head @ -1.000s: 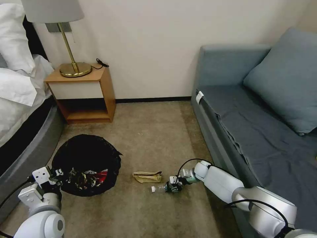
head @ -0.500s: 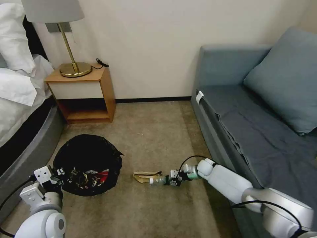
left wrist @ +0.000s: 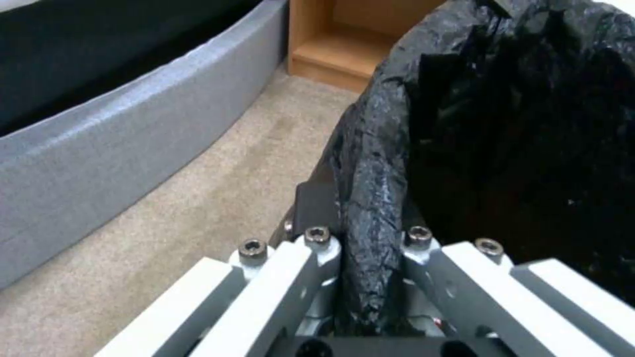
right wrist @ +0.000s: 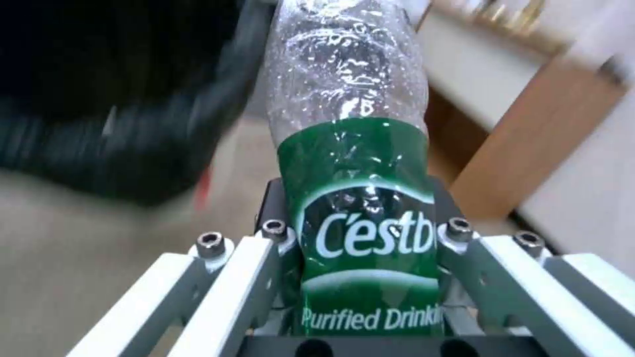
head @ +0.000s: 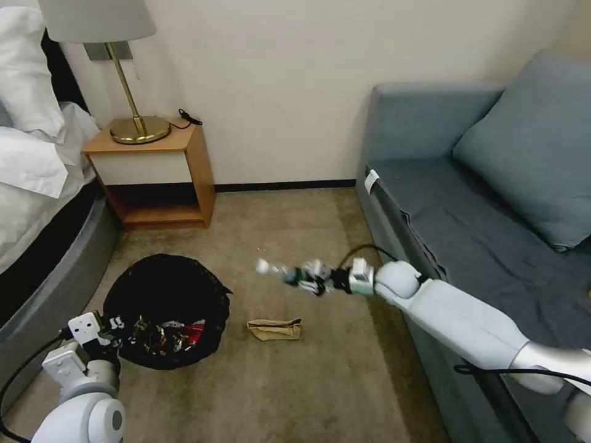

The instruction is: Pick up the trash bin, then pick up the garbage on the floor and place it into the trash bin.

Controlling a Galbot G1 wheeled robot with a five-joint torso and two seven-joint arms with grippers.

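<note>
The trash bin (head: pixel 165 289), lined with a crinkled black bag, is at the lower left of the head view, with shiny and red-and-white garbage (head: pixel 161 335) inside. My left gripper (head: pixel 112 325) is shut on the bin's near rim; the left wrist view shows the black bag rim (left wrist: pixel 372 208) pinched between the fingers. My right gripper (head: pixel 311 280) is raised above the carpet, right of the bin, shut on a clear bottle (head: pixel 280 271) with a green label (right wrist: pixel 360 233), cap toward the bin. A crumpled brown paper bag (head: pixel 274 328) lies on the floor below the bottle.
A wooden nightstand (head: pixel 157 175) with a brass lamp (head: pixel 132 126) stands by the back wall. A bed (head: pixel 37 203) runs along the left, a grey-blue sofa (head: pixel 486 209) along the right. Open carpet (head: pixel 289 227) lies between them.
My right gripper lifted the bottle off the carpet and carried it up and left, toward the bin. The left gripper kept its hold on the bin rim. The paper bag stayed put.
</note>
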